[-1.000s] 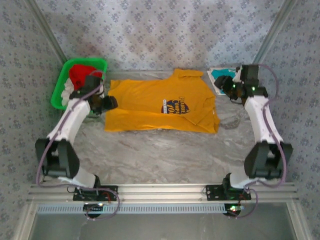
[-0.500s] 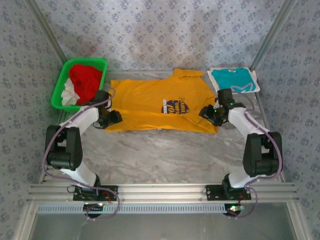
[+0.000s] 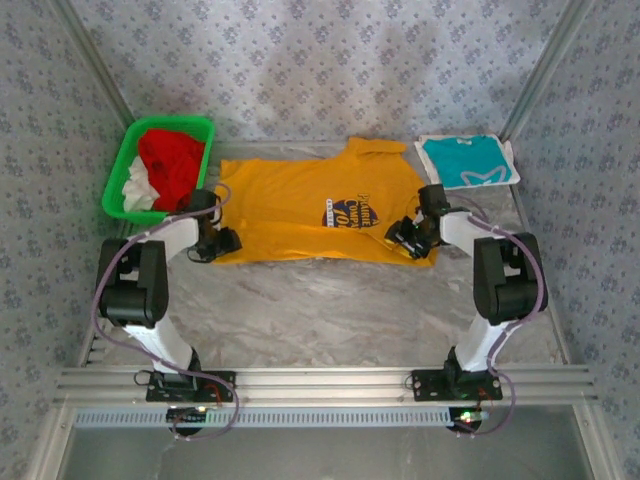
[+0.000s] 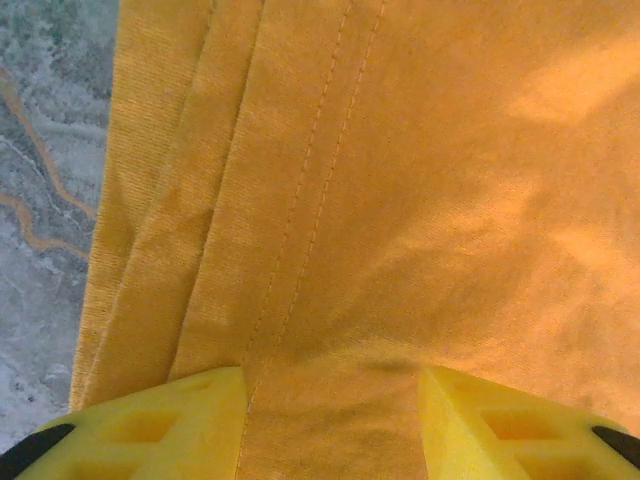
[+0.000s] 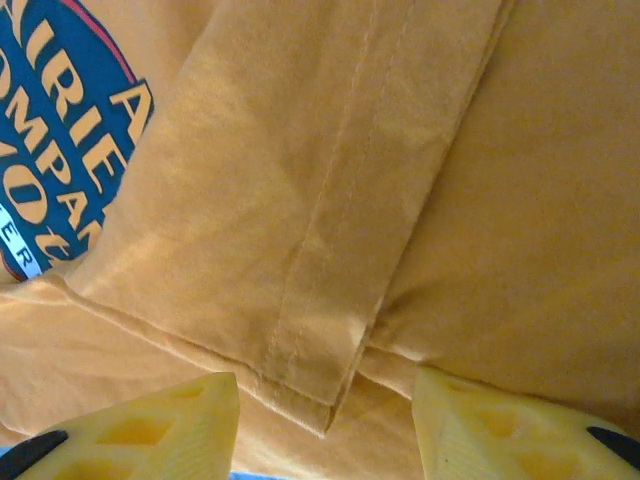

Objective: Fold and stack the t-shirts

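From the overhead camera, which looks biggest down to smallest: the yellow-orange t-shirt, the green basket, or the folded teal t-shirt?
1. yellow-orange t-shirt, spread flat, by far the largest.
2. green basket.
3. teal t-shirt, folded; it looks smaller than the basket, and by a wide margin.

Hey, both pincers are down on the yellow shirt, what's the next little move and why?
Probably close both pincers on the cloth. The left pincer and right pincer each stand open over the near edge of the yellow shirt, one toward each end, with fabric lying between their fingers. A pinch there looks ready for lifting that edge into a fold.
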`<control>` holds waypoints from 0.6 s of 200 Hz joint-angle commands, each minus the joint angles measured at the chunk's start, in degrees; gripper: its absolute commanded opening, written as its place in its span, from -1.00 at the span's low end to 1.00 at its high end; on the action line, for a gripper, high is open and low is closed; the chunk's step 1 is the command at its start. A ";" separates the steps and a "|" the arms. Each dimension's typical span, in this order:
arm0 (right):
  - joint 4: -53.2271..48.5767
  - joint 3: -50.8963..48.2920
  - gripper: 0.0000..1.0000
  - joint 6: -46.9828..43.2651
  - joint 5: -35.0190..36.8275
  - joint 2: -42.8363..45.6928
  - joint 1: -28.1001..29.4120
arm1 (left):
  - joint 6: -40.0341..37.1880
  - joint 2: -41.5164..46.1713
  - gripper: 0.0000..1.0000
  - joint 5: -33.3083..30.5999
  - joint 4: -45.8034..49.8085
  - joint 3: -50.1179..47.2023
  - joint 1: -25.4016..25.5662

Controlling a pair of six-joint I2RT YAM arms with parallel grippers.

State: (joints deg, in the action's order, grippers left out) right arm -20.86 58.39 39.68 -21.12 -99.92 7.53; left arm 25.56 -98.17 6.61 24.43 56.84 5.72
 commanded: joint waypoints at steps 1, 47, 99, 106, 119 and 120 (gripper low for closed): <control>3.20 1.17 -0.13 2.70 -1.35 -2.65 0.25 | -0.51 1.37 -0.03 0.24 0.17 -1.11 -0.35; 5.90 1.73 -0.62 3.91 -0.56 -3.96 0.72 | -0.22 3.07 -0.03 0.51 0.09 -2.25 -0.34; 5.28 2.20 -0.86 4.44 1.16 -2.35 0.73 | -0.29 5.26 -0.04 0.77 0.74 -2.87 -0.31; 4.89 2.47 -0.89 4.36 1.47 -2.05 0.67 | -0.34 5.49 -0.04 0.77 0.88 -2.87 -0.35; 4.07 2.84 -0.98 4.20 1.88 -1.73 0.66 | -0.42 5.62 -0.04 0.51 1.22 -2.79 -0.28; 3.98 2.86 -0.99 4.23 1.97 -1.73 0.70 | -0.47 5.62 -0.04 0.51 1.27 -2.79 -0.27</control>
State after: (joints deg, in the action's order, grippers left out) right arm -15.16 59.00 43.70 -20.99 -103.07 7.92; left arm 25.56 -94.76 6.63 24.23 54.02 5.72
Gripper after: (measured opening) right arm 0.071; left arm 0.482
